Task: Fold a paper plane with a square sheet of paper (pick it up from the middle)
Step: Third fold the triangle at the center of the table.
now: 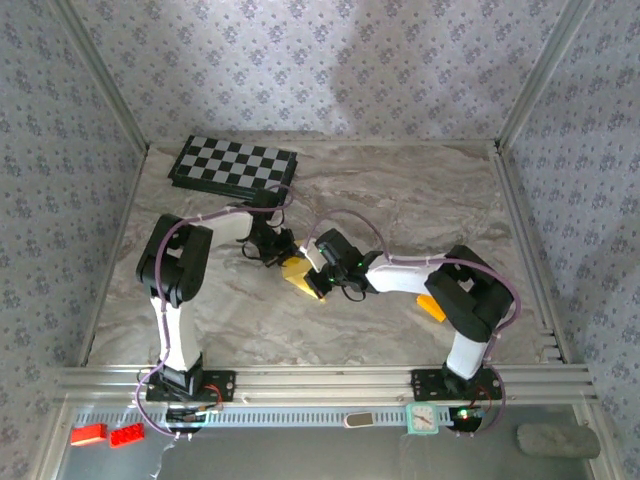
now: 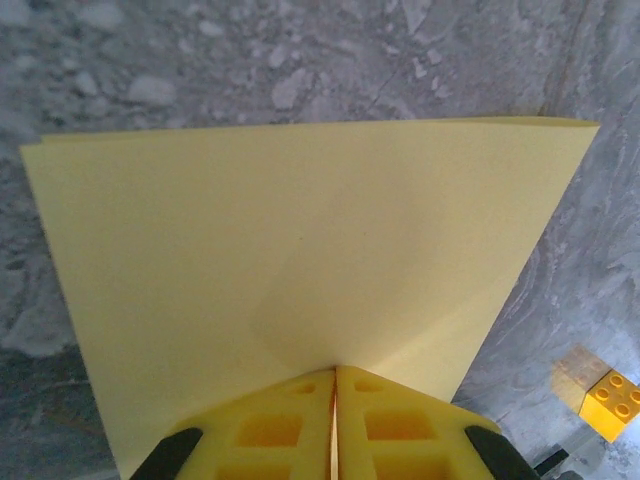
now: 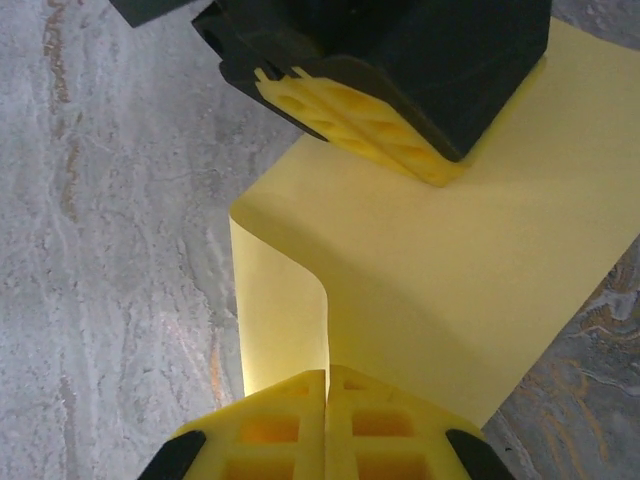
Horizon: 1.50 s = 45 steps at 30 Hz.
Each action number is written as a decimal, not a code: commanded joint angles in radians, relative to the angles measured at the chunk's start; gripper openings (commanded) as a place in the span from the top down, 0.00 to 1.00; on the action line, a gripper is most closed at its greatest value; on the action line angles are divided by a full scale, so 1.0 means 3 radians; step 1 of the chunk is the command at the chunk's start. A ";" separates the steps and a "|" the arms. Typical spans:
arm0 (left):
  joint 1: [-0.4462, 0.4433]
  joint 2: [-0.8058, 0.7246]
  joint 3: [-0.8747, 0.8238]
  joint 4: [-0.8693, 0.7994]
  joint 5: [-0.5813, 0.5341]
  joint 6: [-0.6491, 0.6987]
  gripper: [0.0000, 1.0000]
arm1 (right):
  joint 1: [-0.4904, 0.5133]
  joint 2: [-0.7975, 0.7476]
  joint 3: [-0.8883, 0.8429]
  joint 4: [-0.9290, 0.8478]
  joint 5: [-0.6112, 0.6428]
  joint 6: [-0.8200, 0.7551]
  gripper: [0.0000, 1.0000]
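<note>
On the far left of the grey marble table (image 1: 420, 200) lies a black-and-white checkerboard (image 1: 235, 165), well apart from the work. Toward the middle, the left gripper (image 2: 335, 385) has its yellow jaws pressed together on one edge of the thin yellow square sheet of paper (image 2: 300, 260), which hangs between the two arms near the table's centre. Along its far edge two layers show, so I judge that the first fold in half is made. Just right of it, the right gripper (image 3: 327, 385) is also clamped on the sheet, at the opposite edge, where one layer curls away from the other. Further right, beside the right arm, a small thick orange-yellow block (image 1: 432, 307) rests alone. No pointed nose and no wings are seen yet, so most folds, I think, are left to do.
</note>
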 commanded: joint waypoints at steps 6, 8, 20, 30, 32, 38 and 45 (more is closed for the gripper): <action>-0.0045 0.0180 0.0026 -0.0177 -0.0150 0.0069 0.91 | -0.0020 0.0116 0.0150 -0.0226 0.0215 0.0142 1.00; -0.0045 0.0180 0.0026 -0.0174 -0.0152 0.0076 0.91 | -0.0021 0.0129 0.0168 -0.0251 0.0238 0.0155 1.00; -0.0050 0.0182 0.0022 -0.0179 -0.0142 0.0097 0.91 | -0.0025 0.0178 0.0229 -0.0332 0.0356 0.0181 1.00; -0.0065 0.0196 0.0021 -0.0167 -0.0132 0.0106 0.91 | -0.0028 0.0212 0.0267 -0.0380 0.0394 0.0191 1.00; -0.0066 0.0195 0.0021 -0.0169 -0.0132 0.0109 0.91 | -0.0025 0.0218 0.0276 -0.0393 0.0405 0.0192 1.00; -0.0071 0.0194 0.0020 -0.0171 -0.0130 0.0117 0.92 | -0.0024 0.0234 0.0298 -0.0416 0.0418 0.0193 1.00; -0.0076 0.0200 0.0021 -0.0167 -0.0127 0.0119 0.92 | -0.0025 0.0259 0.0313 -0.0435 0.0405 0.0191 1.00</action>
